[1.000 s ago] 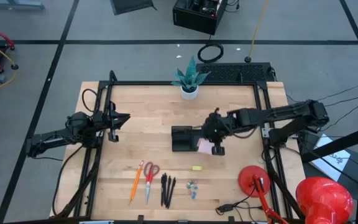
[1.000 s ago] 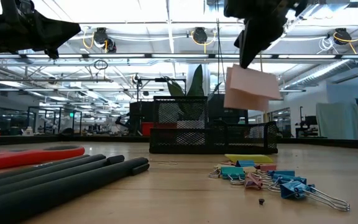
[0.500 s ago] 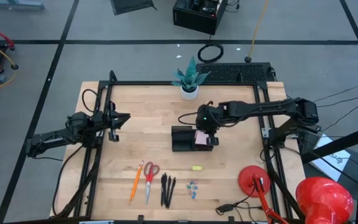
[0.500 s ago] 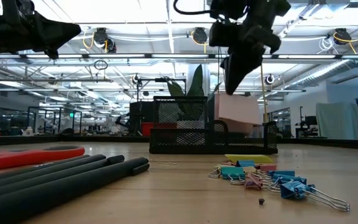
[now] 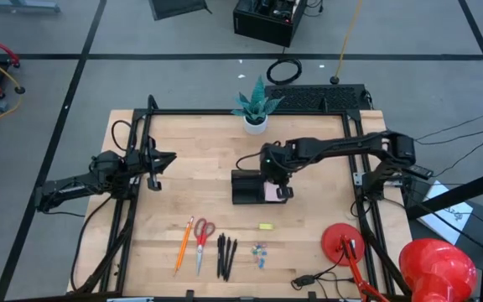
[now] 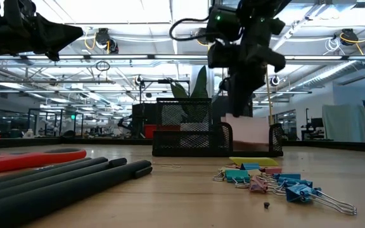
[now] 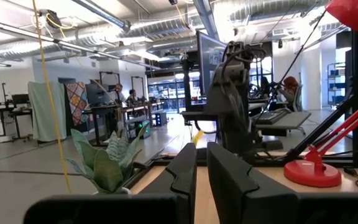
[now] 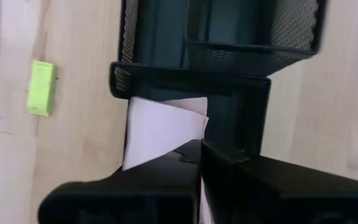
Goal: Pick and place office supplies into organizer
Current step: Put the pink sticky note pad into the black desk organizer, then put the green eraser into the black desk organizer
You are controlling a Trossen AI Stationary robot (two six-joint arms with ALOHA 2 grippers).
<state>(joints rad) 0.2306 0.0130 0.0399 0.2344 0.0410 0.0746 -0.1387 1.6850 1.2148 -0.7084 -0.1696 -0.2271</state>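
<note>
The black mesh organizer [image 5: 246,186] stands mid-table. My right gripper [image 5: 277,181] hangs over its right end, shut on the pink sticky-note pad [image 8: 160,132]. In the low view the pad [image 6: 249,132] shows just behind the organizer's low mesh wall [image 6: 246,144]. Whether it touches the floor there cannot be told. The orange pencil [image 5: 182,244], red-handled scissors [image 5: 201,238], black pens [image 5: 226,254], blue clips [image 5: 260,254] and yellow piece [image 5: 265,226] lie near the front edge. My left gripper [image 5: 154,164] waits at the left, slightly open and holding nothing. My right gripper pinches the pad's near edge [image 8: 188,149] between its two fingers. The fingers come steeply from above, slanting from the table's right. The pad hangs below them, its lower part down beside the organizer's low right-end wall [image 8: 185,81].
A plant in a white pot [image 5: 256,118] stands at the far edge behind the organizer. A red round-based lamp [image 5: 343,241] sits at the front right with a cable beside it. Bare wood lies between the organizer and the row of supplies.
My right gripper has gone toward the table's left and down, staying shut on the pad. The pad hung well above the organizer's right end. It now sits low, behind that end's mesh wall.
</note>
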